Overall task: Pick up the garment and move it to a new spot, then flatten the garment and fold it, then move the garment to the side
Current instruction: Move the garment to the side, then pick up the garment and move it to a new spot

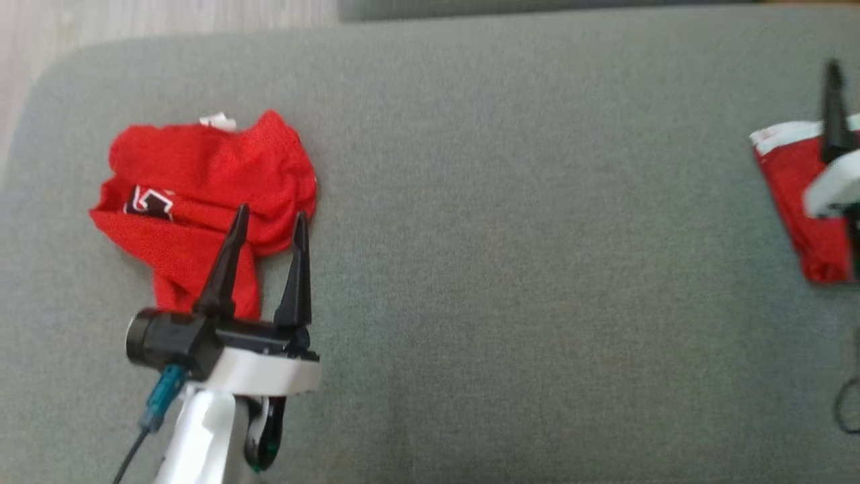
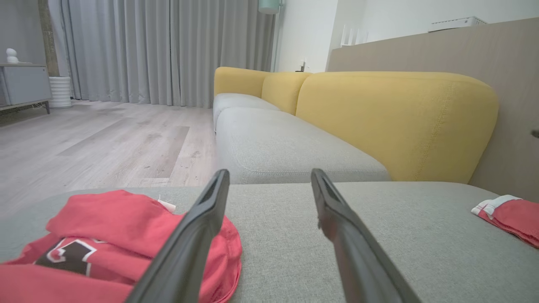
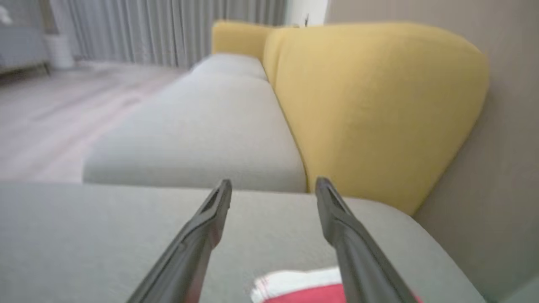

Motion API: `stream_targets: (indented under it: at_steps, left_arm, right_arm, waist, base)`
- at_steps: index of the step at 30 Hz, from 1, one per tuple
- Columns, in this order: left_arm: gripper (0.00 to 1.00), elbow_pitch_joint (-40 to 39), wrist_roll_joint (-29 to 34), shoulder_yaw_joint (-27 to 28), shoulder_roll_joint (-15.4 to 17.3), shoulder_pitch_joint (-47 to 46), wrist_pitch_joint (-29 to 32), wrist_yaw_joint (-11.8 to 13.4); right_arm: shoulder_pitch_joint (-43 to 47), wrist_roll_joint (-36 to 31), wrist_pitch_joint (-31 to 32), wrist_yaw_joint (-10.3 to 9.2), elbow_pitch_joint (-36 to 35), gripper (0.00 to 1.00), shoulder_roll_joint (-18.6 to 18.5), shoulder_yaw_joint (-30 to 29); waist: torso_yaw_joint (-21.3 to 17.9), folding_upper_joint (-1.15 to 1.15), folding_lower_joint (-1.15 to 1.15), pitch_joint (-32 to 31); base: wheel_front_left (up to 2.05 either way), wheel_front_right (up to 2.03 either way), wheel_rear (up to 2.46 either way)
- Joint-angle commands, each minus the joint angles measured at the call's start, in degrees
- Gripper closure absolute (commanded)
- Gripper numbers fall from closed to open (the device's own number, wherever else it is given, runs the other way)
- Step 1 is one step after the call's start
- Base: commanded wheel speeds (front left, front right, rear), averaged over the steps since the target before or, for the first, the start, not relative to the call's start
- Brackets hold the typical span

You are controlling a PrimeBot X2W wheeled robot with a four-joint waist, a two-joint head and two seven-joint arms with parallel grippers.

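**Item:** red garment (image 1: 208, 181), mesh, with a black-and-white emblem. It lies crumpled in a heap at the left end of the grey seat cushion (image 1: 510, 235), not yet flattened or folded.

**Left gripper** (image 1: 271, 212): fingers spread wide and empty, poised at the heap's near edge. Judged ready to pinch a fold for the lift.

**Second red garment** (image 1: 799, 202): white-trimmed and compact, at the cushion's far right, well apart. Probably already set aside.

**Right gripper** (image 3: 274, 181): fingers parted, holding nothing, above that piece's white edge.

**Yellow backrest** (image 2: 396, 122): beyond the cushion.
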Motion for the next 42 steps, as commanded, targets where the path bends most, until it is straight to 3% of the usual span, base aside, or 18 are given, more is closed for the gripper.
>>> stream_targets:
  at_steps: [1, 10, 13, 20, 30, 42]
  left_arm:
    - [0.00, -2.15, -0.18, 1.85, 0.27, -0.30, -0.29, 0.43]
    - [0.00, -2.95, -0.82, 2.37, 0.27, 3.30, -0.29, 1.13]
    - [0.00, -2.97, -1.36, 2.80, 0.27, 4.75, -0.29, 1.69]
    - [0.00, -1.75, -2.36, 3.05, 0.27, 7.09, -0.29, 1.97]
    - [0.00, -1.25, -2.65, 3.06, 0.27, 7.41, -0.29, 2.03]
    - [0.00, 0.02, -3.92, 2.89, 0.27, 8.12, -0.29, 3.38]
  right_arm:
    - [0.78, 1.28, -1.58, -0.05, -4.22, 0.00, 0.40, 1.45]
    - [11.48, 6.77, -7.44, -0.05, -14.95, 0.00, 14.30, 2.97]
    - [16.33, 7.78, -9.43, -0.05, -15.83, 0.00, 16.43, 4.26]
    - [24.59, 12.02, -14.09, -0.05, -13.80, 0.00, 16.88, 6.85]
    - [25.42, 12.74, -14.99, -0.05, -13.51, 0.00, 16.89, 9.05]
    - [27.83, 13.34, -15.03, -0.05, -13.51, 0.00, 16.90, 14.10]
  waist:
    - [-0.28, 0.00, 0.01, -2.63]
    - [0.33, 0.00, 0.01, -7.60]
    - [0.57, 0.00, 0.01, -8.59]
    - [1.26, 0.00, 0.01, -9.41]
    - [1.61, 0.00, 0.01, -9.67]
    - [9.19, 0.00, 0.01, -11.38]
  base:
    - [0.00, 0.00, 0.00]
    - [0.00, 0.00, 0.00]
    - [0.00, 0.00, 0.00]
    - [0.00, 0.00, 0.00]
    - [0.00, 0.00, 0.00]
    - [0.00, 0.00, 0.00]
